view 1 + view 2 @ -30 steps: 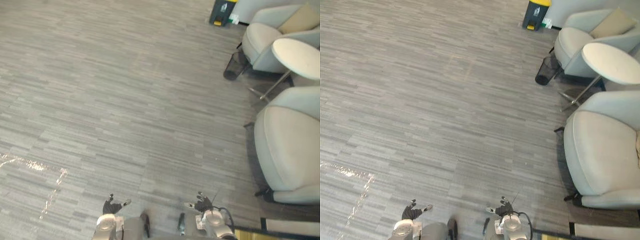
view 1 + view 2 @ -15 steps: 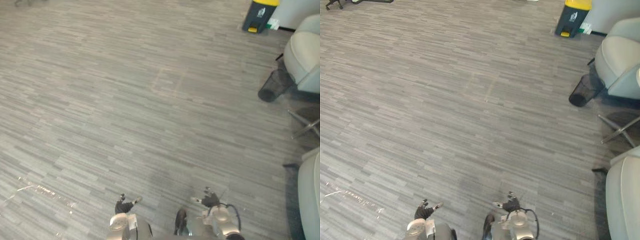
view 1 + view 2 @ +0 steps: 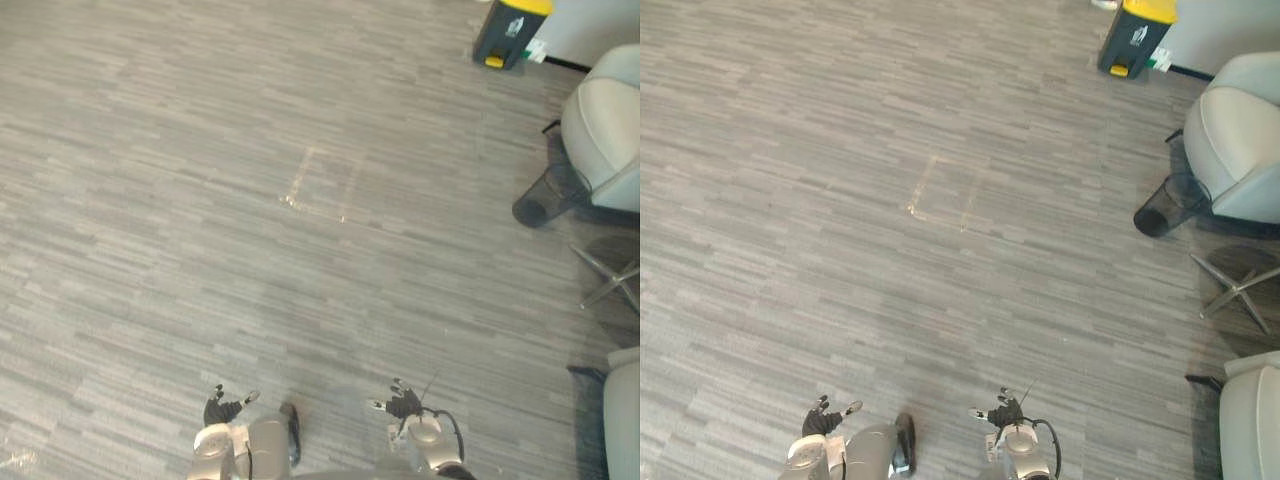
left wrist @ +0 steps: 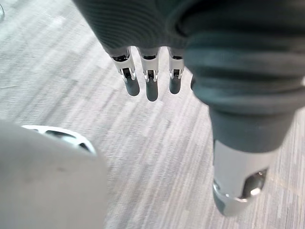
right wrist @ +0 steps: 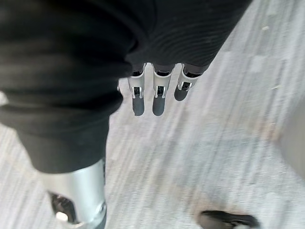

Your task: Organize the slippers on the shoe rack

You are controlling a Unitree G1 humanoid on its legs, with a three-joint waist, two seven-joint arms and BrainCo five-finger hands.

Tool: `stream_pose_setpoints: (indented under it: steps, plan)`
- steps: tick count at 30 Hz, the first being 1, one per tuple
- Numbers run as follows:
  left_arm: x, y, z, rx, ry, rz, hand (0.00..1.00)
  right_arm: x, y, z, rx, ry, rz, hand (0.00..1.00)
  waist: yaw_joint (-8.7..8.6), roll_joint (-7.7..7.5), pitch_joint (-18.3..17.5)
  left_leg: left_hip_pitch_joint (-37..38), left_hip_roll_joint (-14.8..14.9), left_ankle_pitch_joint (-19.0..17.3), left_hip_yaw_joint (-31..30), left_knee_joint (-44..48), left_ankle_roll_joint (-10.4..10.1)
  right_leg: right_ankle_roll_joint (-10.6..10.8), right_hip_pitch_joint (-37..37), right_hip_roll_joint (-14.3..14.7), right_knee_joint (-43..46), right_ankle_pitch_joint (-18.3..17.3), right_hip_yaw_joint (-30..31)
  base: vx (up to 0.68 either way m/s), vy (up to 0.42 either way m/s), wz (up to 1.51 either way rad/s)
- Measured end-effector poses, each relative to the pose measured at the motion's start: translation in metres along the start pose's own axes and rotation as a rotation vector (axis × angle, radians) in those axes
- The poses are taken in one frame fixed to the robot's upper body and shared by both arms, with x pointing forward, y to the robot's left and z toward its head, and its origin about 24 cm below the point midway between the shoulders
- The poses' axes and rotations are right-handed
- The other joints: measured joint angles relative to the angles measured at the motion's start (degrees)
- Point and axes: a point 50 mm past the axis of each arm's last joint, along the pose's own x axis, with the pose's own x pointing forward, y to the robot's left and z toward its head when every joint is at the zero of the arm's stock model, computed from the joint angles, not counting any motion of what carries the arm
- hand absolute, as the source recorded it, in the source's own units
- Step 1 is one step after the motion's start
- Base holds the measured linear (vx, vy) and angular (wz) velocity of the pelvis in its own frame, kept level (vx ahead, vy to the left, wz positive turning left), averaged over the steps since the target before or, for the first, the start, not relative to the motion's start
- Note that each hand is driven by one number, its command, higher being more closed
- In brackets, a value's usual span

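Observation:
Both hands hang low over grey striped carpet at the bottom of the eye views. My left hand (image 3: 222,408) is open, its fingers (image 4: 150,82) straight and relaxed, with nothing in them. Off to its right, my right hand (image 3: 403,406) is open too, its fingers (image 5: 157,93) hanging straight above bare carpet, and it holds nothing.
A dark bin with a yellow lid (image 3: 510,30) stands at the far right. A grey armchair (image 3: 605,120) with a black mesh wastebasket (image 3: 540,200) beside it lines the right edge, above a table's metal legs (image 3: 610,280) and a second chair (image 3: 625,420). A faint tape outline (image 3: 320,190) marks the mid floor.
The camera has swung: the chairs and round table have slid towards the right edge and a tape outline has come into the middle. Both hands stay open and low.

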Motion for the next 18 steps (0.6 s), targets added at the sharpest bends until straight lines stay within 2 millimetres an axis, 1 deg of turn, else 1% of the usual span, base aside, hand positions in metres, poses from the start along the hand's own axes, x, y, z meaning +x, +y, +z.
stream_pose_setpoints:
  steps: [1,2,3,4,5,6,7,8,9,10,11,12,13,14,15,16,17,18]
  plan:
    - [-0.001,0.0,-0.003,0.003,0.008,0.0,0.0,0.0,-0.001,0.001,0.0,-0.008,0.0,0.0,-0.22,0.4,0.03,2.12,0.01,-0.26,-0.15,-1.39,0.01,-1.21,-1.96,0.15,2.3,-1.2,-1.28,0.41,0.089,-0.06]
    - [-0.002,-0.001,-0.005,0.017,0.01,-0.008,0.0,0.0,-0.002,0.006,-0.006,-0.031,0.0,0.0,-0.86,1.0,-0.08,6.06,0.12,-0.36,-0.8,-4.48,-0.13,-2.44,-5.33,0.76,2.82,-3.59,-5.06,0.42,0.064,0.04]
    - [-0.002,-0.003,-0.005,0.024,0.011,-0.014,0.0,0.001,-0.003,0.009,-0.012,-0.044,-0.001,0.0,-1.58,1.73,0.44,8.82,0.49,-0.35,-1.17,-6.34,-0.15,-3.38,-7.44,2.05,0.46,-5.28,-7.16,0.51,0.037,0.19]
    - [-0.002,-0.005,-0.005,0.029,0.012,-0.022,0.0,0.001,-0.005,0.011,-0.016,-0.057,-0.003,0.0,-2.26,1.85,0.48,10.71,1.11,-0.35,-1.84,-7.66,-0.15,-3.78,-9.17,3.81,-3.51,-6.51,-8.48,0.53,-0.033,0.43]
    - [-0.002,-0.008,-0.004,0.031,0.008,-0.03,0.0,0.001,-0.007,0.015,-0.019,-0.079,-0.008,0.0,-3.03,2.07,0.62,12.54,2.23,-0.35,-3.08,-8.73,-0.15,-4.08,-11.66,6.4,-11.27,-6.86,-9.47,0.55,-0.092,0.69]
    - [-0.002,-0.012,-0.002,0.053,-0.002,-0.046,0.0,0.001,-0.011,0.018,-0.024,-0.097,-0.017,0.0,-3.73,2.09,0.65,13.92,3.17,-0.33,-4.24,-9.87,-0.19,-3.37,-12.98,8.47,-21.46,-4.98,-9.71,0.47,-0.111,0.8]
    - [-0.003,-0.013,-0.002,0.065,-0.004,-0.055,0.0,0.001,-0.012,0.017,-0.026,-0.094,-0.02,0.0,-3.86,1.73,0.62,14.97,3.17,-0.35,-4.74,-10.91,-0.26,-3.04,-13.3,9.44,-29.67,-1.96,-9.86,0.39,-0.102,0.73]
    - [-0.003,-0.014,-0.002,0.078,-0.008,-0.061,0.0,0.0,-0.013,0.012,-0.028,-0.079,-0.021,0.0,-3.84,0.81,0.44,16.37,2.15,-0.46,-5.76,-12.05,-1.2,-3.52,-12.86,9.67,-38.01,3.17,-9.68,0.54,-0.194,0.75]
    - [-0.003,-0.018,-0.002,0.084,-0.005,-0.074,0.0,0.0,-0.019,0.006,-0.025,-0.059,-0.035,0.0,-4.15,0.23,0.06,19.26,2.55,-1.82,-8.21,-12.31,-3.92,-8.08,-12.53,10.14,-38.64,11.77,-7.96,0.55,-0.204,0.5]
    - [-0.004,-0.022,-0.003,0.086,0.001,-0.083,0.0,0.001,-0.023,0.009,-0.038,-0.067,-0.044,0.0,-3.83,1.71,-0.25,19.64,3.78,-1.75,-8.74,-11.83,-4.41,-7.81,-12.86,10.49,-36.44,10.37,-8.75,0.67,-0.252,0.42]
    - [-0.006,-0.029,-0.005,0.085,0.006,-0.1,0.0,0.002,-0.027,0.008,-0.042,-0.056,-0.054,0.0,-3.74,3.21,-0.94,18.39,4.76,-1.04,-10.02,-8.64,-5.63,-8.05,-12.97,10.71,-34.23,6.6,-9.47,0.54,-0.186,0.14]
    - [-0.008,-0.034,-0.006,0.079,0.009,-0.111,0.0,0.002,-0.03,0.006,-0.025,-0.046,-0.066,0.0,-3.91,4.27,-1.15,16.07,5.73,-0.37,-10.3,-2.96,-6.83,-8.49,-12.2,11.07,-33.66,4.53,-10.2,0.54,-0.177,0.22]
    - [-0.007,-0.035,-0.005,0.068,0.009,-0.108,0.0,0.002,-0.032,0.006,-0.022,-0.047,-0.071,0.0,-3.95,4.74,-1.06,13.97,6.42,0.7,-10.28,2.53,-8.57,-8.41,-11.08,11.29,-33.78,3.29,-10.65,0.54,-0.162,0.17]
    - [-0.008,-0.037,-0.004,0.034,0.011,-0.103,0.0,0.001,-0.033,0.007,-0.022,-0.049,-0.074,0.0,-4.03,5.49,-0.75,9.83,8.15,4.63,-10.18,14.2,-11.83,-8.62,-7.93,12.32,-34.88,1.89,-10.98,0.44,-0.117,0.09]
    - [-0.008,-0.036,-0.003,0.017,0.01,-0.095,0.0,0.001,-0.032,0.006,-0.022,-0.049,-0.073,0.0,-3.94,5.65,-0.65,7.87,9.03,7.44,-10.17,19.27,-12.79,-8.82,-6.19,12.73,-35.8,1.26,-11.05,0.52,-0.118,0.0]
    - [-0.008,-0.034,-0.001,-0.013,0.003,-0.081,0.0,-0.001,-0.03,0.005,-0.02,-0.05,-0.069,0.0,-3.56,6.0,-0.32,3.19,12.06,8.23,-9.15,31.72,-14.01,-9.23,-1.59,14.28,-37.99,-0.2,-10.74,0.5,-0.075,-0.11]
    - [-0.007,-0.032,0.002,-0.024,-0.009,-0.074,0.0,-0.001,-0.026,0.004,-0.017,-0.046,-0.06,0.0,-3.16,5.98,-0.21,0.49,13.83,6.46,-7.51,37.7,-12.21,-9.83,1.72,14.92,-39.47,-1.47,-10.53,0.58,-0.056,-0.13]
    - [-0.006,-0.029,0.007,-0.043,-0.026,-0.062,0.0,-0.002,-0.019,0.001,-0.004,-0.038,-0.048,0.0,-2.6,5.13,-0.03,-3.17,15.21,4.65,-4.92,41.11,-10.26,-9.53,5.93,15.03,-41.73,-2.38,-10.13,0.54,-0.028,-0.14]
